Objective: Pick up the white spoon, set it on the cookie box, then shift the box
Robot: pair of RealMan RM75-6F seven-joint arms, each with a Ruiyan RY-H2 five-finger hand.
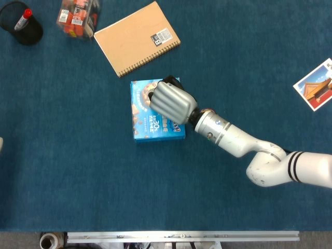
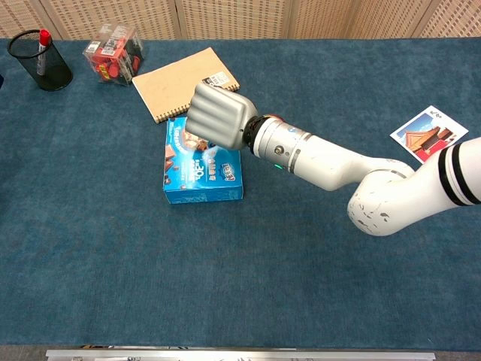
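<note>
The blue cookie box (image 1: 148, 127) (image 2: 188, 180) lies flat on the blue cloth, just below the notebook. My right hand (image 1: 172, 101) (image 2: 219, 116) hovers over the box's upper right part with its back to both cameras and its fingers curled in like a fist. The hand covers about half of the lid. No white spoon shows anywhere on the table, and whatever the curled fingers hold is hidden beneath the hand. My left hand appears in neither view.
A brown spiral notebook (image 1: 137, 37) (image 2: 185, 81) lies close behind the box. At the far left are a black pen cup (image 1: 21, 22) (image 2: 40, 59) and a clear box of red items (image 1: 78, 16) (image 2: 114, 54). A postcard (image 1: 315, 84) (image 2: 424, 134) lies at the right.
</note>
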